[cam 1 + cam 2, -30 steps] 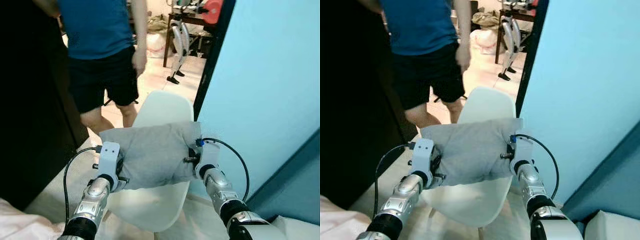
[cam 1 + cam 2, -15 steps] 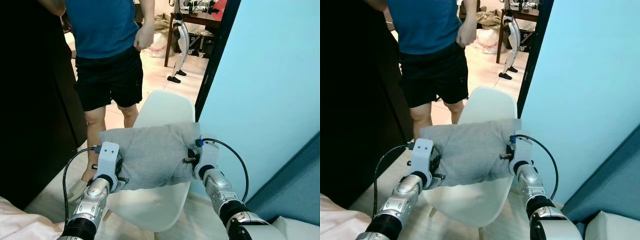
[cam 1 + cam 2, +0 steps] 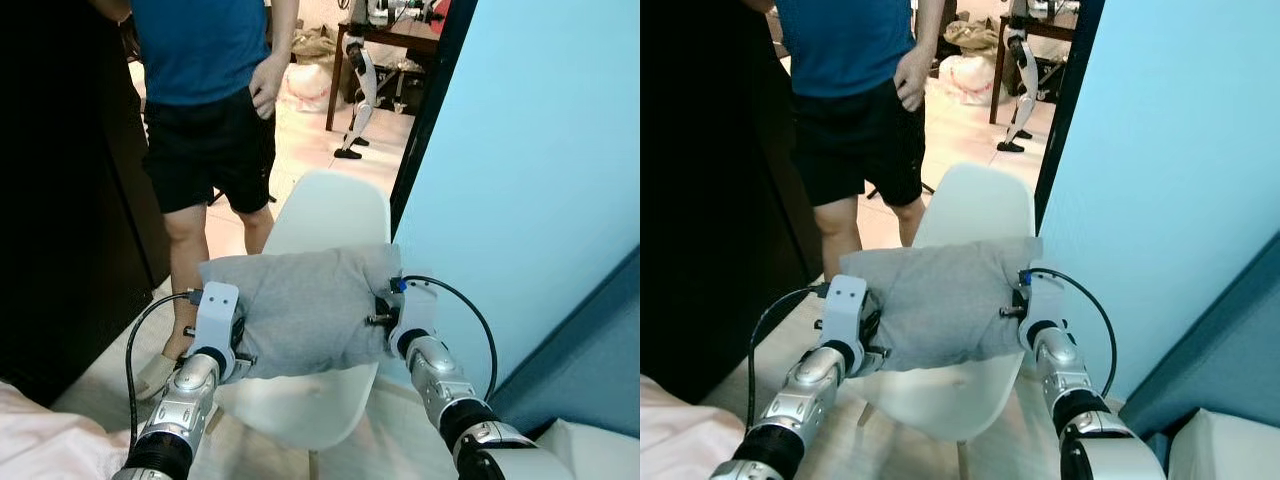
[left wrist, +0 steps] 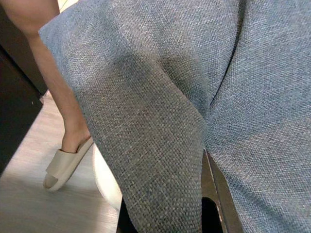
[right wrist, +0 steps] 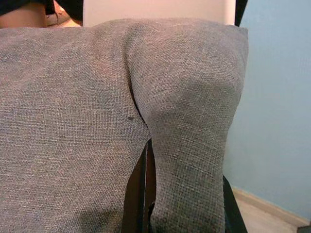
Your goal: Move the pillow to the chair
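Grey pillow (image 3: 300, 310) held in the air above the white chair (image 3: 325, 225) seat, one end pinched by the left gripper (image 3: 238, 345), the other by the right gripper (image 3: 382, 322), person (image 3: 205, 100) standing behind.

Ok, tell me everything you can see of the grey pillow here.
The pillow is a rectangular cushion in coarse woven grey fabric, soft and creased where it is pinched. It is held level in the air above the seat of the white chair, the left gripper clamped on one end and the right gripper on the other. Black fingers bite into its folds.
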You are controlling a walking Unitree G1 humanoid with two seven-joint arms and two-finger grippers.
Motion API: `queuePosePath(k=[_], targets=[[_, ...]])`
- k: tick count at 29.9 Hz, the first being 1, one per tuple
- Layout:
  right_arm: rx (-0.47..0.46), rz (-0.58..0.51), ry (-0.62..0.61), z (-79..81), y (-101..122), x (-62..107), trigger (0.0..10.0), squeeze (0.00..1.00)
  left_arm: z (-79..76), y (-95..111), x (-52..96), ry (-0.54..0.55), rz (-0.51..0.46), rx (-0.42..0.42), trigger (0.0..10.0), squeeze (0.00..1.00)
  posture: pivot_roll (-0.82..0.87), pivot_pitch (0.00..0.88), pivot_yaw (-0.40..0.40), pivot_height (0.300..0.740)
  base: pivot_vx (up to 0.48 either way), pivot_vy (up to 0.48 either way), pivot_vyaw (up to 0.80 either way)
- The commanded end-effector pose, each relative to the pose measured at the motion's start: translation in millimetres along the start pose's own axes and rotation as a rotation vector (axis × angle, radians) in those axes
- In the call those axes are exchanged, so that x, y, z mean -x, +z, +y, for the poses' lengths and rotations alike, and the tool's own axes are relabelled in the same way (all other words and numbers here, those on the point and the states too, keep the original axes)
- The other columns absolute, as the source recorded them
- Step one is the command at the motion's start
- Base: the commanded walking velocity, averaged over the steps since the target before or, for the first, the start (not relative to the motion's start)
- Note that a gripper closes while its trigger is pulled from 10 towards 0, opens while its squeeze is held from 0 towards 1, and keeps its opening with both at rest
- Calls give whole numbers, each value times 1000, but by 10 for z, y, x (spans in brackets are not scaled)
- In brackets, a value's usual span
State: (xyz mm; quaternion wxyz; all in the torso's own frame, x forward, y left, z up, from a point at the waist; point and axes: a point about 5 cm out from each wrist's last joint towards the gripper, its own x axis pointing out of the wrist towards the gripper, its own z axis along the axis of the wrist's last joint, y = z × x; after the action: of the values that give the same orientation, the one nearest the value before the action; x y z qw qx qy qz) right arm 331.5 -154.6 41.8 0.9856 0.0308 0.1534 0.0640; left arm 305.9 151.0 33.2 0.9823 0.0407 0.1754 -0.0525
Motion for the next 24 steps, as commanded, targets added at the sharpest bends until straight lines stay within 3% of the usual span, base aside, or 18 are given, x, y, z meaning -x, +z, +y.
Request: queuePosePath(k=[1, 20, 24], targets=[[8, -13, 10, 16, 42, -16, 10000, 0, 10, 65, -18, 6, -22, -8, 10000, 0, 15, 0, -61, 645, 0, 0, 0], [-5, -11, 19, 43, 24, -13, 10000, 0, 50, 80, -42, 9, -16, -22, 10000, 0, 14, 0, -58, 631, 0, 0, 0], [15, 4, 33, 78, 15, -24, 10000, 0, 107, 135, -77, 3, -19, -63, 10000, 0, 3, 0, -69, 631, 0, 0, 0]])
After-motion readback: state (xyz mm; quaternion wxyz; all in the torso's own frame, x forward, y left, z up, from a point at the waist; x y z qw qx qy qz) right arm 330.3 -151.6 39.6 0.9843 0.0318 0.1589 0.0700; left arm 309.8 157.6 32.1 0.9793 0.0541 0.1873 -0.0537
